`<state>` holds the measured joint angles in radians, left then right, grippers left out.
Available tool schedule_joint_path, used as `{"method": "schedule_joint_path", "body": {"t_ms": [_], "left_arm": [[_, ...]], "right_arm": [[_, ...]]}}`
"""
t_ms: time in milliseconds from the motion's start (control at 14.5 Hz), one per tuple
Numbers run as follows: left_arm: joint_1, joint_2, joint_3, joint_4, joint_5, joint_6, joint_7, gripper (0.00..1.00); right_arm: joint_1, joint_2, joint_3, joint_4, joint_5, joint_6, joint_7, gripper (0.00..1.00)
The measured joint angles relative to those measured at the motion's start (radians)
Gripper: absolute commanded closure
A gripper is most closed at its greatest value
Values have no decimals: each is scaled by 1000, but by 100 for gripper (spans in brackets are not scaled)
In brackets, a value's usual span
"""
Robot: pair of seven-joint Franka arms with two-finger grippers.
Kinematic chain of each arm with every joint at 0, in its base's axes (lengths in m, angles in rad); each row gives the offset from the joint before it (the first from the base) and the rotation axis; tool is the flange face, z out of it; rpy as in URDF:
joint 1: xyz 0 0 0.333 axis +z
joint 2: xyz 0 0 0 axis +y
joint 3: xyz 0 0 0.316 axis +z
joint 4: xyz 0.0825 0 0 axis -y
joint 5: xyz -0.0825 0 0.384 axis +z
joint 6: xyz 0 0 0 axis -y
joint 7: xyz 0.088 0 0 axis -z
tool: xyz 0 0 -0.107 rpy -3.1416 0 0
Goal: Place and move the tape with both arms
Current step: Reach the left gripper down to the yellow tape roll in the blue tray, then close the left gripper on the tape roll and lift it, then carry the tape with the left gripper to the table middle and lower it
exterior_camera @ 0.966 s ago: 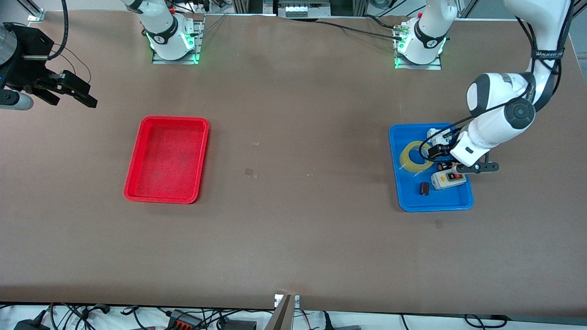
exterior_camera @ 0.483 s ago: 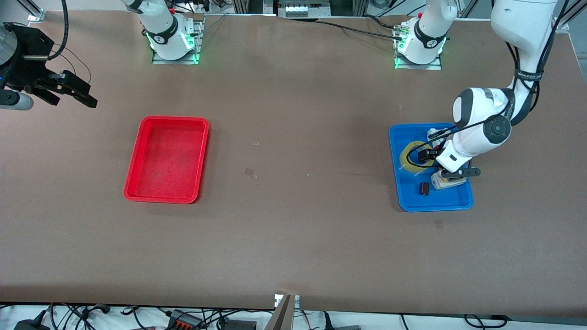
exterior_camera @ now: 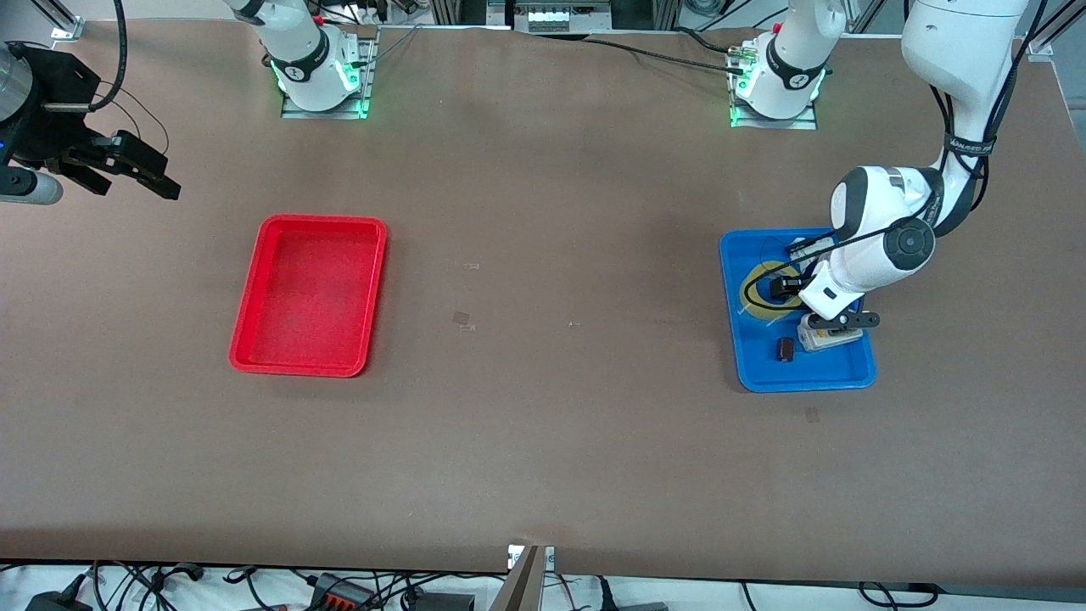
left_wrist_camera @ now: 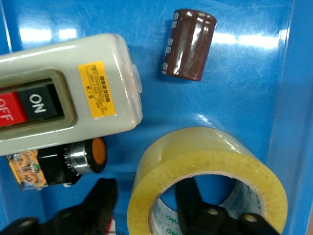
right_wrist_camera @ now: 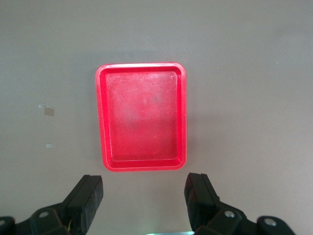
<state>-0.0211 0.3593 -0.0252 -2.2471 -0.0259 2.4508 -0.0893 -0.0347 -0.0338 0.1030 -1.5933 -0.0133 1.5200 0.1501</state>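
The yellow translucent tape lies flat in the blue tray, toward the left arm's end of the table. My left gripper is down on it and open. In the left wrist view the tape has one finger inside its hole and the other finger outside, so the left gripper straddles the ring wall without clamping it. My right gripper is open and empty, waiting in the air at the right arm's end of the table; it also shows in the right wrist view.
The blue tray also holds a beige ON/OFF switch box, a brown cylinder and a small orange-tipped part, all beside the tape. An empty red tray lies toward the right arm's end, also seen in the right wrist view.
The left arm has moved from over the switch box toward the tape and lowered, so its fingers now straddle the tape's wall. The right arm has not moved.
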Motion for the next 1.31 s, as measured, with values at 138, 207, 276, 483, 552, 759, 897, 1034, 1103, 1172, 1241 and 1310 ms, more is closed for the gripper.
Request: {"method": "schedule_joint_path", "body": {"t_ms": [138, 207, 276, 483, 552, 759, 897, 1034, 1103, 1172, 1241, 1310], "left_arm": [[0, 2, 0, 0, 0, 0, 0, 85], [0, 2, 0, 0, 0, 0, 0, 88], [0, 2, 1, 0, 0, 0, 0, 92], [0, 2, 1, 5, 0, -5, 0, 95], [0, 0, 1, 9, 0, -14, 0, 95], [0, -46, 1, 42, 0, -88, -1, 95], [-4, -106, -8, 63, 0, -163, -1, 95], [-12, -156, -57, 66, 0, -199, -24, 95], [-16, -169, -97, 67, 0, -202, -61, 95], [-19, -173, -155, 72, -1, -202, -127, 95], [-24, -172, -212, 80, -1, -201, -206, 95], [-34, -170, -265, 90, -1, -201, -280, 95]], "right_arm": [[0, 0, 0, 0, 0, 0, 0, 2], [0, 0, 0, 0, 0, 0, 0, 2], [0, 0, 0, 0, 0, 0, 0, 2], [0, 0, 0, 0, 0, 0, 0, 2], [0, 0, 0, 0, 0, 0, 0, 2], [0, -1, 0, 0, 0, 0, 0, 2], [0, -1, 0, 0, 0, 0, 0, 2], [0, -1, 0, 0, 0, 0, 0, 2], [0, -1, 0, 0, 0, 0, 0, 2], [0, -1, 0, 0, 0, 0, 0, 2], [0, -1, 0, 0, 0, 0, 0, 2], [0, -1, 0, 0, 0, 0, 0, 2]]}}
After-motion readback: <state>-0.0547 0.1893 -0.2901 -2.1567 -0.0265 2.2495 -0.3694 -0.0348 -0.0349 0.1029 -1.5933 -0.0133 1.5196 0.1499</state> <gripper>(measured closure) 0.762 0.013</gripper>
